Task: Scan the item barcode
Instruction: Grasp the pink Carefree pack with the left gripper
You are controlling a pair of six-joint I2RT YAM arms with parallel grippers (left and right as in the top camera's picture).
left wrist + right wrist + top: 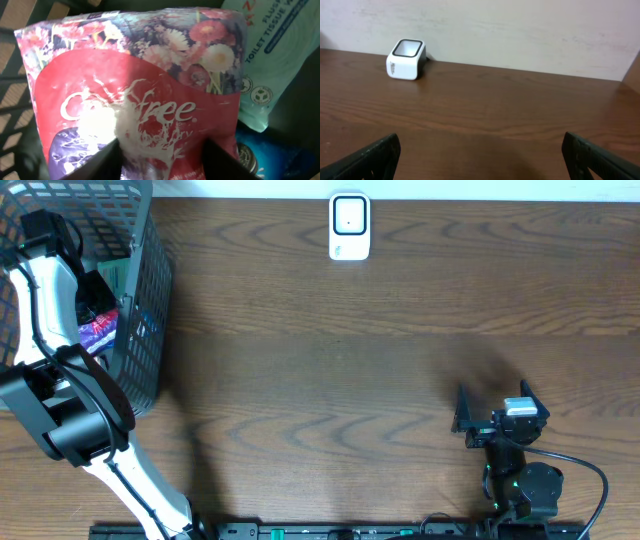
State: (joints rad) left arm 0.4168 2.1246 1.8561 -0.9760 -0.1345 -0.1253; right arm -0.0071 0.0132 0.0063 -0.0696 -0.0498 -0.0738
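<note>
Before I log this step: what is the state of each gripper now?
Left gripper: fingers astride the floral packet, grip cannot be told.
Right gripper: open, empty.

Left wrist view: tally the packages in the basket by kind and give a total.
Carefree floral pack: 1
Toilet tissue pack: 1
Dark blue package, mostly hidden, kind unclear: 1
Total: 3

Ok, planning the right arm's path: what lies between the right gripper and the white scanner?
Nothing; the right wrist view shows only bare wooden table between the right gripper and the white scanner.
</note>
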